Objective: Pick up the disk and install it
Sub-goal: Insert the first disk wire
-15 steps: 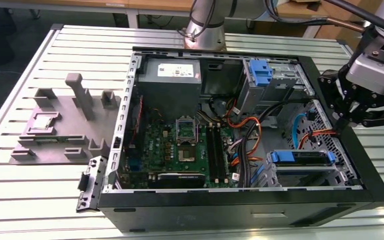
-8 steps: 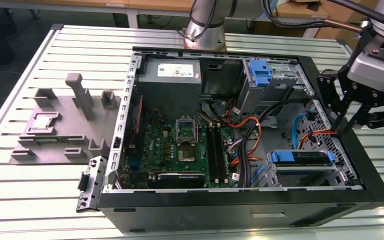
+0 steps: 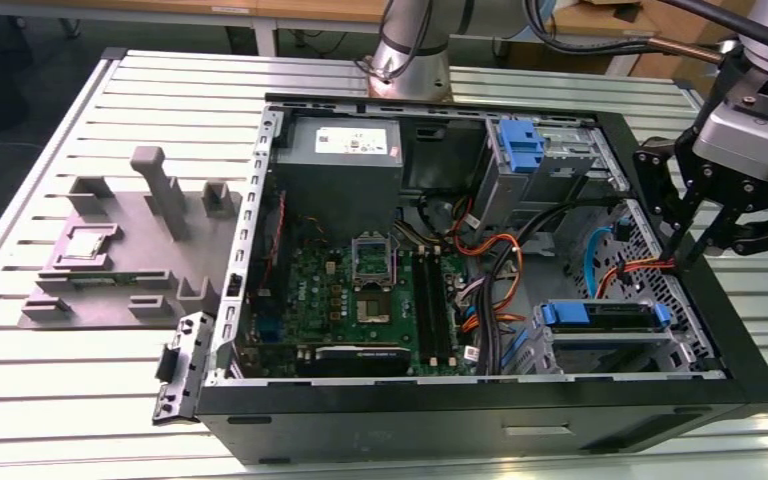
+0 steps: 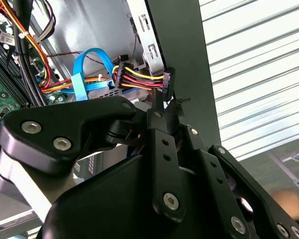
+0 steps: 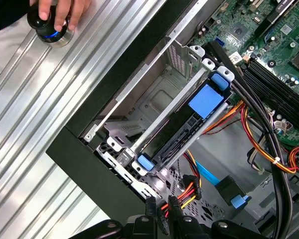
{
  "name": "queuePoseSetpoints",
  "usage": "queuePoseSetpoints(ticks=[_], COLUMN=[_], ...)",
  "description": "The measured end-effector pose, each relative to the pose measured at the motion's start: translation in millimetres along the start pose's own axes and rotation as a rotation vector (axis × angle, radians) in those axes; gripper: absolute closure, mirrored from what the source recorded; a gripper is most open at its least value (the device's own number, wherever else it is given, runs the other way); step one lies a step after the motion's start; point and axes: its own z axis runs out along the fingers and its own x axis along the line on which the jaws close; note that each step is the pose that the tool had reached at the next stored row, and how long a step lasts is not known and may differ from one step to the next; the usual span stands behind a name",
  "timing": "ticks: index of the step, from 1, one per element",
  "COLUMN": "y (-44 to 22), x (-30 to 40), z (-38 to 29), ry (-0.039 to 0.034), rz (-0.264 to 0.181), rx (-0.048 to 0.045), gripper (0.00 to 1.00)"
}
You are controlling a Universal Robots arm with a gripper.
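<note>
The grey metal disk with blue plastic rails [image 3: 603, 316] sat in the drive cage at the near corner of the open black computer case [image 3: 491, 420], toward the exterior view's right. The first wrist view showed its blue tab [image 5: 206, 100] seated in the cage, and a person's hand [image 5: 65, 12] on a black knob on the slatted metal counter [image 5: 35, 99]. The black claw [image 3: 684, 262] hung over the case wall, clenched on a black power connector [image 4: 167, 82] with red and yellow wires.

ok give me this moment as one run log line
gripper: at the exterior view's right wall of the open computer case, by the cables | disk: seated in the drive cage, blue rails | hand: on a knob outside the case
</note>
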Motion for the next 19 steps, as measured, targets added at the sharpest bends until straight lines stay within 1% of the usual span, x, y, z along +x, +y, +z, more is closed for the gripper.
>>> queuePoseSetpoints(ticks=[10,12,14,17,19], y=[-0.1,-0.1,0.0,-0.1,-0.6], x=[0.0,-0.1,-0.1,-0.5,-1.2], z=[0.0,0.3,0.7,2.1,2.6], ry=[0.0,-0.0006,-0.0008,0.003,0.0084], rz=[-0.002,-0.019,-0.043,-0.048,-0.048], rx=[0.0003,0.0034,0.0085,0.0125,0.011], gripper=[0.76,0.76,0.76,0.76,0.76])
